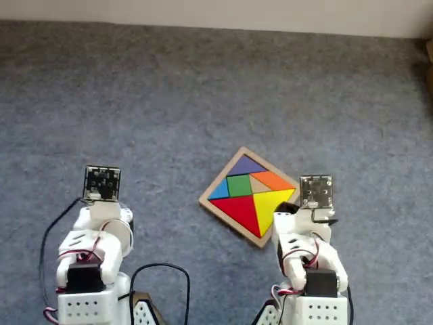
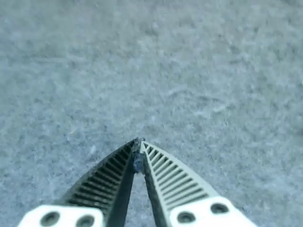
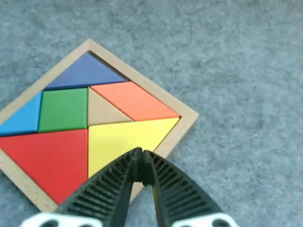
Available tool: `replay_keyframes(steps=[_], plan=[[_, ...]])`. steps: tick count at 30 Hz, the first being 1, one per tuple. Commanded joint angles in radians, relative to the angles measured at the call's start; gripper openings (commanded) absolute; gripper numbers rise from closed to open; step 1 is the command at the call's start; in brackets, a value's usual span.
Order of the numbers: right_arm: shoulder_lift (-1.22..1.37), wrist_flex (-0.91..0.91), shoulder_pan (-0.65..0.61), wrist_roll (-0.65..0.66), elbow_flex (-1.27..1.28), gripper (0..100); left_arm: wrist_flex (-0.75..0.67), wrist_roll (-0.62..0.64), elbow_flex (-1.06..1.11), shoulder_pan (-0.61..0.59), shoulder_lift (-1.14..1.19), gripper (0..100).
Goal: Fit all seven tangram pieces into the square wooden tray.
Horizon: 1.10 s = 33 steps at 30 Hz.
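Observation:
The square wooden tray [image 1: 210, 206] lies turned like a diamond on the grey carpet, right of centre. Seven pieces fill it: a dark blue triangle [image 3: 84, 72], an orange parallelogram [image 3: 132, 100], a green square [image 3: 63, 109], a light blue triangle [image 3: 21, 120], a small wooden-coloured triangle [image 3: 102, 112], a large red triangle [image 3: 52, 158] and a large yellow triangle [image 3: 125, 140]. My right gripper [image 3: 140, 157] is shut and empty, hovering over the yellow piece near the tray's edge [image 3: 186, 124]. My left gripper [image 2: 138, 145] is shut and empty over bare carpet. In the high view the left arm [image 1: 95, 223] sits far left of the tray.
Grey carpet [image 1: 203, 101] covers the whole surface. The right arm's body [image 1: 308, 230] stands just beside the tray's near right corner. A pale wall strip runs along the far edge. Black cables loop near the arm bases [image 1: 162, 271].

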Motion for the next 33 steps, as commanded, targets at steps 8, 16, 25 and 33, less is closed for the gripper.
replay_keyframes(steps=[8, 16, 25, 33], plan=[[0.018, 0.119, 0.013, -0.003, 0.156, 0.5, -0.026, 0.0, 0.11, 0.105, -0.025, 0], [-0.022, 0.228, 0.013, -0.002, 0.156, 0.5, 0.058, 0.002, 0.11, 0.107, -0.025, 0], [-0.024, 0.229, 0.013, -0.002, 0.156, 0.5, 0.166, 0.003, 0.11, 0.107, -0.025, 0], [-0.024, 0.229, 0.013, -0.002, 0.156, 0.5, 0.166, 0.003, 0.11, 0.107, -0.025, 0]])
